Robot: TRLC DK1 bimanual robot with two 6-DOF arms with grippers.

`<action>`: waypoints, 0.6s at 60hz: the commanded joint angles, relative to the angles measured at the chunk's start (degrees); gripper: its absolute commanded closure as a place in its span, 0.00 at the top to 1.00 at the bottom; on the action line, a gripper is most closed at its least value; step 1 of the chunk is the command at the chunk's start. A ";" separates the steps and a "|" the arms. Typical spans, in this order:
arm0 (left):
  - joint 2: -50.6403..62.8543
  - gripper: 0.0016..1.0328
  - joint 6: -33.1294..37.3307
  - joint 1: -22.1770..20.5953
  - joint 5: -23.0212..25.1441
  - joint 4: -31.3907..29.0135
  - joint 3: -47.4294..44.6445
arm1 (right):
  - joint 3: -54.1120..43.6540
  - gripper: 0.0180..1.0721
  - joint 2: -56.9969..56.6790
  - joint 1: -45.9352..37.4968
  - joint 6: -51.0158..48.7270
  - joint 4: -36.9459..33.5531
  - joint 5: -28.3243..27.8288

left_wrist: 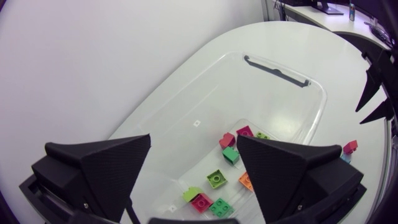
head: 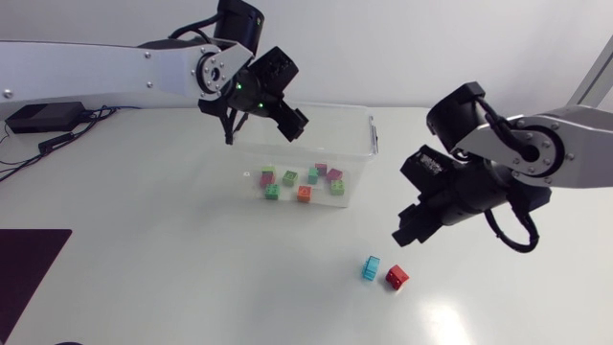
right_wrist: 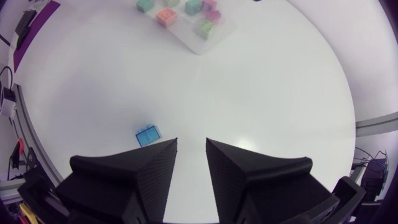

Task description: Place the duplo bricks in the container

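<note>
My left gripper point(head: 287, 120) hangs open above the far left part of the clear plastic container point(head: 356, 123), with nothing between its fingers. In the left wrist view the gripper point(left_wrist: 194, 146) looks obliquely down on several coloured duplo bricks point(left_wrist: 217, 178) on the container floor. Those bricks point(head: 302, 182) lie along the container's near side. A light blue brick point(head: 371, 267) and a red brick point(head: 397, 278) sit side by side on the table. My right gripper point(head: 407, 230) hovers partly open and empty just above and beyond them. The blue brick point(right_wrist: 148, 135) lies just ahead of the right gripper point(right_wrist: 191, 144), a little to one side.
The container's black handle clip point(left_wrist: 277, 68) sits on its right rim. A dark mat point(head: 29, 264) lies at the table's front left corner, and a black box with cables point(head: 38, 117) at the back left.
</note>
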 commanded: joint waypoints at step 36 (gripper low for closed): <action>-26.82 0.96 -1.13 -1.49 -0.89 -4.71 -17.33 | -8.63 0.59 15.16 4.06 2.12 6.41 -0.56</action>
